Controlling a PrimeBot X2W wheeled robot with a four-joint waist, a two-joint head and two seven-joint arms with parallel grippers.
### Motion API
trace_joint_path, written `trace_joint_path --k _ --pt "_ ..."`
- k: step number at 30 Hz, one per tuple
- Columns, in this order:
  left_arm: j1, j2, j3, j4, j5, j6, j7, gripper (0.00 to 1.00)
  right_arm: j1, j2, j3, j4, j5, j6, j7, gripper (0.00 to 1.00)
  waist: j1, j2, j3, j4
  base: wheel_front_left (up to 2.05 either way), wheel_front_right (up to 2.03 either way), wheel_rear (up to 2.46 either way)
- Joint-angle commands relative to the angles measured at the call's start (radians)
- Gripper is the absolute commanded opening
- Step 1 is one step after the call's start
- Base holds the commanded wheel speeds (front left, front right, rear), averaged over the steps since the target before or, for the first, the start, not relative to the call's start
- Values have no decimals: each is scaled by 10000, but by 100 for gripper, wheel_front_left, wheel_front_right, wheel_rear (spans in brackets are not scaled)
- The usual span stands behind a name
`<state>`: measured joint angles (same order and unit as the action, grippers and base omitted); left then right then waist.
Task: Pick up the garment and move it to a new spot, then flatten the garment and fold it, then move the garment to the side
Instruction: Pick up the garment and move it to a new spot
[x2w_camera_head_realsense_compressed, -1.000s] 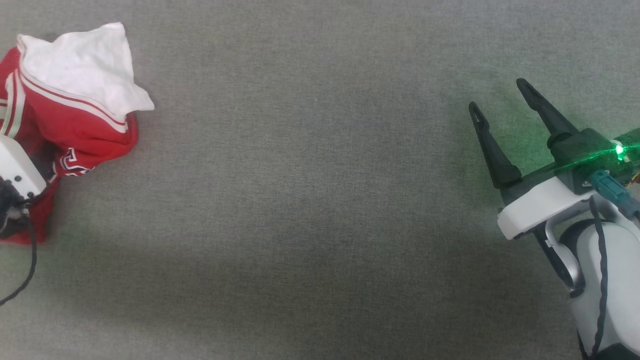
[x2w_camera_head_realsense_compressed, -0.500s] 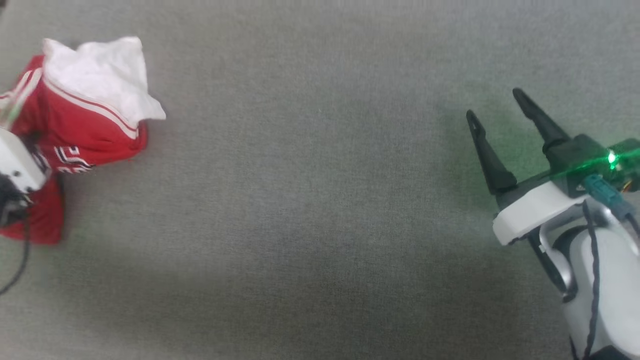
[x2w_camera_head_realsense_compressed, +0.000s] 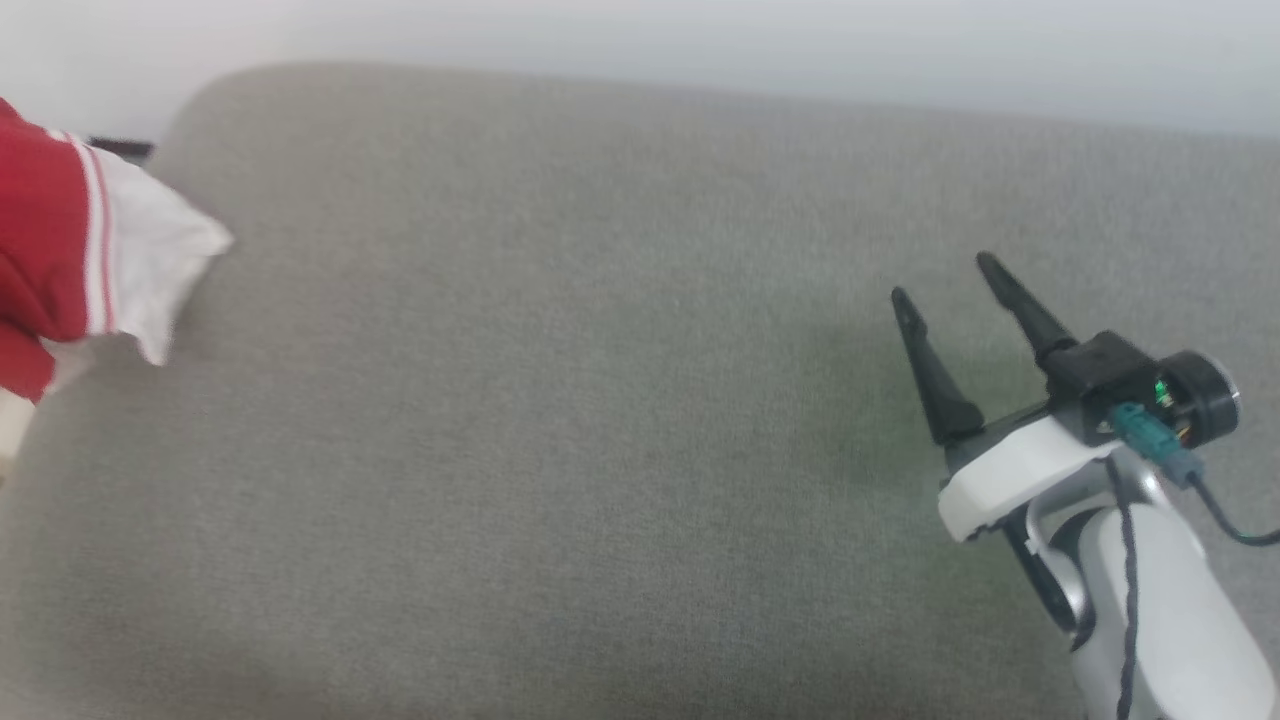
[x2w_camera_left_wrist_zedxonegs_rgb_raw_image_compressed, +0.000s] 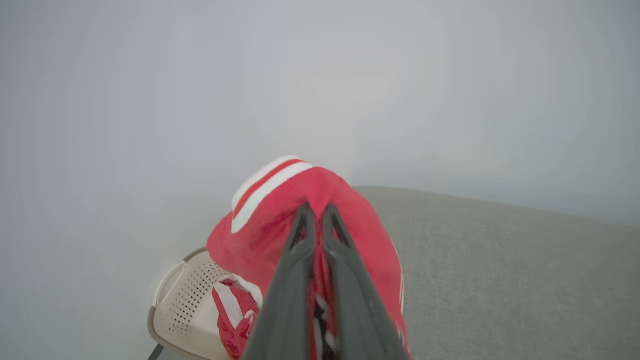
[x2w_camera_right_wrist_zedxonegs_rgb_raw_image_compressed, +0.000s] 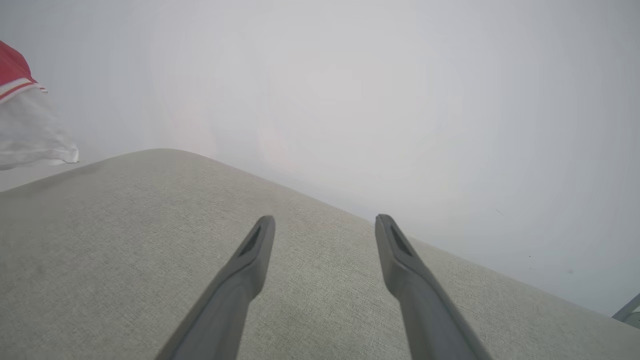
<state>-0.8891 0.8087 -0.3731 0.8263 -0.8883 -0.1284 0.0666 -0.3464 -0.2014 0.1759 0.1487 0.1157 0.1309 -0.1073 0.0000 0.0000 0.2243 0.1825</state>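
Grey fabric tabletop (x2w_camera_head_realsense_compressed: 560, 420) is seen in head view, garment (x2w_camera_head_realsense_compressed: 45, 250) hung at far left, right gripper (x2w_camera_head_realsense_compressed: 943, 278) spread; in left wrist view left gripper (x2w_camera_left_wrist_zedxonegs_rgb_raw_image_compressed: 316, 211) is pinched on the garment, pale basket (x2w_camera_left_wrist_zedxonegs_rgb_raw_image_compressed: 182, 302) behind; right wrist view: fingers (x2w_camera_right_wrist_zedxonegs_rgb_raw_image_compressed: 235, 290) parted.

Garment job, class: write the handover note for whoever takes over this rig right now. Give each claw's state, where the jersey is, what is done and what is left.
Left claw: shut on the red jersey, which hangs bunched from it.
Right claw: open and empty, above the grey padded surface.
Jersey: lifted at the surface's left end; a pale perforated basket shows beyond it in the left wrist view.
Done: the pick-up.
Left: set it on a new spot, flatten it, fold it, move it aside.
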Motion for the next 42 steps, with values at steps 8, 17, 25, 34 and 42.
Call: trace_joint_path --k 8,17,25,34,42 --pt "36 1253 117 -2048 23 329 271 0 402 482 -31 551 125 -3 -459 100 0 0 -1571 168 0 0 0" --pt "1044 2037 485 -4721 -485 1300 1160 0 569 660 -277 790 98 -3 -712 100 0 0 -2154 -244 0 0 0" --pt "2406 2488 767 -7648 -1023 2639 1956 0 579 611 -913 906 -65 -3 -895 100 0 0 -2188 -1237 0 0 0" --pt "2923 2388 523 -10379 -1068 3875 2716 0 337 486 -1724 1111 -268 -5 -1063 100 0 0 -1874 -2698 0 0 0" --pt "2196 1483 -461 -11608 -707 4224 3440 0 137 547 -2207 1352 -421 -3 -1247 100 0 0 -1460 -3823 0 0 0"
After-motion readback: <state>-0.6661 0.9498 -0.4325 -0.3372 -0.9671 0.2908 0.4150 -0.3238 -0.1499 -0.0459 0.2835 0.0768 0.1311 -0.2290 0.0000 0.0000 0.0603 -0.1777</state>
